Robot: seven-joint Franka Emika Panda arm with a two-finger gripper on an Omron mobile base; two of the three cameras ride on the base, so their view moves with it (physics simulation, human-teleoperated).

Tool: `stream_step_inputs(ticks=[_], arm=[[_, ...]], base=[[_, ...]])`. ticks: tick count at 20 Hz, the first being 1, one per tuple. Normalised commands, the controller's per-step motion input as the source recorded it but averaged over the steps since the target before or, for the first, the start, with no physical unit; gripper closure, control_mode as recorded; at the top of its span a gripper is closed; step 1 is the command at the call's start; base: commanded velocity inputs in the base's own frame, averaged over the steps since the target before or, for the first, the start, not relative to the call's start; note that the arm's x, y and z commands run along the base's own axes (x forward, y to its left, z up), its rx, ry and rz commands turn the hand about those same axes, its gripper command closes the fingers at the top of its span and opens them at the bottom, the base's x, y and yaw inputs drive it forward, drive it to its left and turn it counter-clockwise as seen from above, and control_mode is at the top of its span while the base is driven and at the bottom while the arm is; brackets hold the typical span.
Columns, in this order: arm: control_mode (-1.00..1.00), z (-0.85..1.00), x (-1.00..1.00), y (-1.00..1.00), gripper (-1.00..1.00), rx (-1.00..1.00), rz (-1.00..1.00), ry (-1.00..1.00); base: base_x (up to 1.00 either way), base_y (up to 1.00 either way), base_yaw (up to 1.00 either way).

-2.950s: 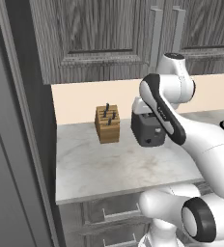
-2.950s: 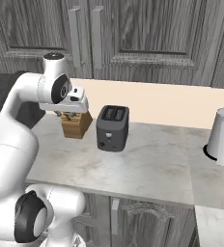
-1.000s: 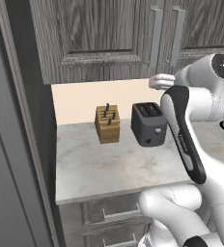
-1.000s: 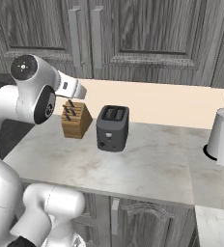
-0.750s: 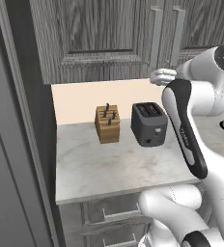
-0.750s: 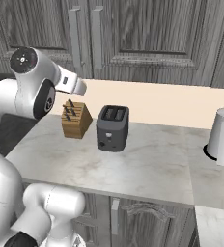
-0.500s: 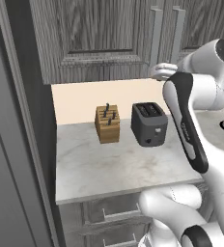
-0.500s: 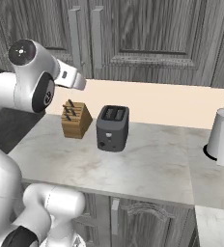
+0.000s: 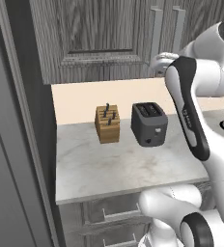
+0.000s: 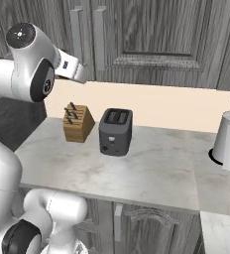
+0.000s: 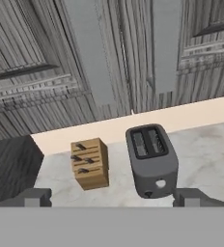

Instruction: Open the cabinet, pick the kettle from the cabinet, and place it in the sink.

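Tool (image 11: 111,197) is spread wide, holding nothing, up near the cabinet (image 11: 128,58) handles; toaster (image 11: 151,159) and knife block (image 11: 89,163) sit on the bench (image 11: 208,154) below.

A kitchen is showing here — a toaster (image 10: 116,132) and knife block (image 10: 77,123) are sitting on a marble tabletop (image 10: 151,171) under the cabinet (image 10: 156,39).

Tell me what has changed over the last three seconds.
The arm has lifted the claw from low in front of the toaster up toward the silver handles of the cabinet. Its jaws stand open and hold nothing. The cabinet doors stay shut; toaster, knife block and paper towel roll haven't moved.
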Motion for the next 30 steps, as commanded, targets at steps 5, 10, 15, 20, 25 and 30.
stream_step_inputs(ticks=[5, 10, 15, 20, 25, 30], arm=[[-1.00, 0.22, 0.00, -0.01, -1.00, 0.00, 0.00, 0.08], [-1.00, 0.20, 0.00, -0.03, -1.00, 0.00, 0.00, 0.10], [-1.00, 0.23, 0.02, -0.04, -1.00, 0.00, 0.00, 0.04], [-1.00, 0.22, 0.07, 0.01, -1.00, 0.00, 0.01, 0.00], [-1.00, 0.12, 0.03, 0.10, -1.00, -0.01, 0.01, 0.00], [-1.00, 0.01, 0.09, 0.16, -1.00, -0.02, 0.03, 0.00]], base=[[0.00, 0.00, 0.00], [0.00, 0.00, 0.00], [0.00, 0.00, 0.00], [0.00, 0.00, 0.00], [0.00, 0.00, 0.00], [0.00, 0.00, 0.00]])
